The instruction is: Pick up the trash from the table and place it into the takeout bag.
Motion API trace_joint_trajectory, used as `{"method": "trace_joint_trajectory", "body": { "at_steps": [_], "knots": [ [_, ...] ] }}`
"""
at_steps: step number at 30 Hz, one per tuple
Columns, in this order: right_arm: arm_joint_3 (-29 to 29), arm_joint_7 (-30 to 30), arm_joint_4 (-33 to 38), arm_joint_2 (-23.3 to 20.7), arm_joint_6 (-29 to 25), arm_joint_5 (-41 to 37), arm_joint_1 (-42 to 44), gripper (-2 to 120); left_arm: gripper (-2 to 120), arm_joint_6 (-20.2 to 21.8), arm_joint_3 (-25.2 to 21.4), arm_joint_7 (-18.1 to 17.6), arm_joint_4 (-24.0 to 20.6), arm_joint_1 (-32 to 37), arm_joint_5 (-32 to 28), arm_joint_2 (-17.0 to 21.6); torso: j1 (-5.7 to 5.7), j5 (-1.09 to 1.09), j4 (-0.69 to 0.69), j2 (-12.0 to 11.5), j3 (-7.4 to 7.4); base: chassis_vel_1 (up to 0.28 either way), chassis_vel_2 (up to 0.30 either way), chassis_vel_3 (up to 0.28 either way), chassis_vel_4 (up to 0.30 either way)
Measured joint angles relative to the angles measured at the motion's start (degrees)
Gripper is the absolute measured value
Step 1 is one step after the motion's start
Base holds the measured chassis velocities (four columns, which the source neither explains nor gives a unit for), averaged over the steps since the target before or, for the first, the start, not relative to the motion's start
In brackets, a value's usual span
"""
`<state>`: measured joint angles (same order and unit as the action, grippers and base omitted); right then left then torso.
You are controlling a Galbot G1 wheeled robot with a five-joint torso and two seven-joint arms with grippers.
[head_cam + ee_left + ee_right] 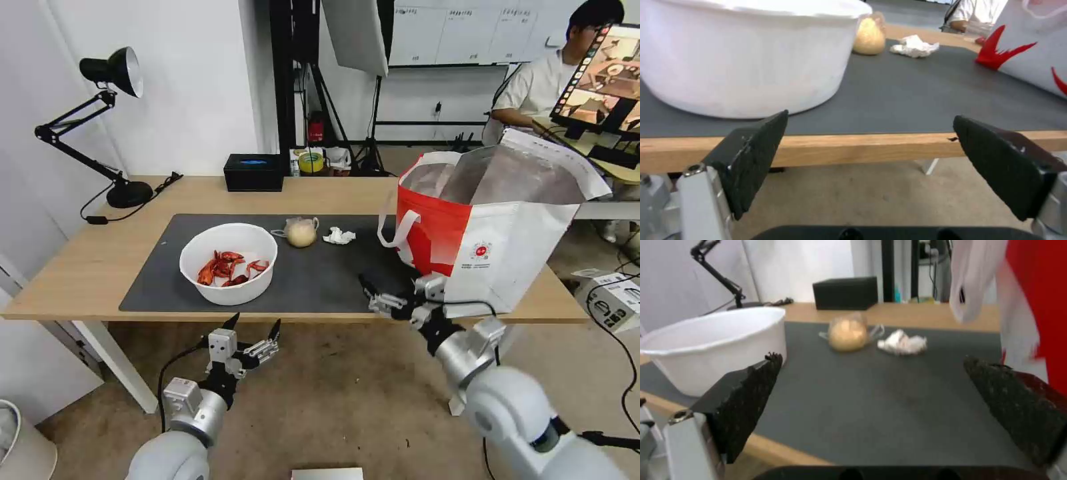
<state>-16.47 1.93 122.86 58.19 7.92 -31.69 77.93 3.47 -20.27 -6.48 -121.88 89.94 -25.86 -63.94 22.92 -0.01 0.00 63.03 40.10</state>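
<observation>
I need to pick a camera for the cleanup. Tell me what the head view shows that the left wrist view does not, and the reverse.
Head view alone: the crayfish shells inside the bowl, the lamp, the black box, and the open right gripper over the mat.

Left wrist view alone: the open left gripper's pads seen close, in front of the table edge.

Both: bowl, knotted bag, tissue, takeout bag, mat.

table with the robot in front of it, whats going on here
A two-armed robot faces a table that has trash on a dark mat: a white bowl of crayfish shells, a small knotted bag with a beige lump and a crumpled tissue. The red-and-white takeout bag stands open at the right end. Neither gripper holds anything. The left gripper is open just short of the table's near edge, in front of the bowl. The right gripper is open over the mat's near edge, beside the takeout bag.
</observation>
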Motion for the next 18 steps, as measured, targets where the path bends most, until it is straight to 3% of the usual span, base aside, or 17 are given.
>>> {"method": "trace_joint_trajectory", "body": {
  "at_steps": [18],
  "knots": [
    [0.0, 3.2, -1.4, 4.9, -4.7, 6.1, 12.7, 100, 100, -1.9, -1.1, 0.3, 4.4, -0.7, 0.7, 0.1, 0.00, 0.01, -0.01, 0.0, 0.00, 0.000, 0.000, 0.000, 0.000]
  ]
}}
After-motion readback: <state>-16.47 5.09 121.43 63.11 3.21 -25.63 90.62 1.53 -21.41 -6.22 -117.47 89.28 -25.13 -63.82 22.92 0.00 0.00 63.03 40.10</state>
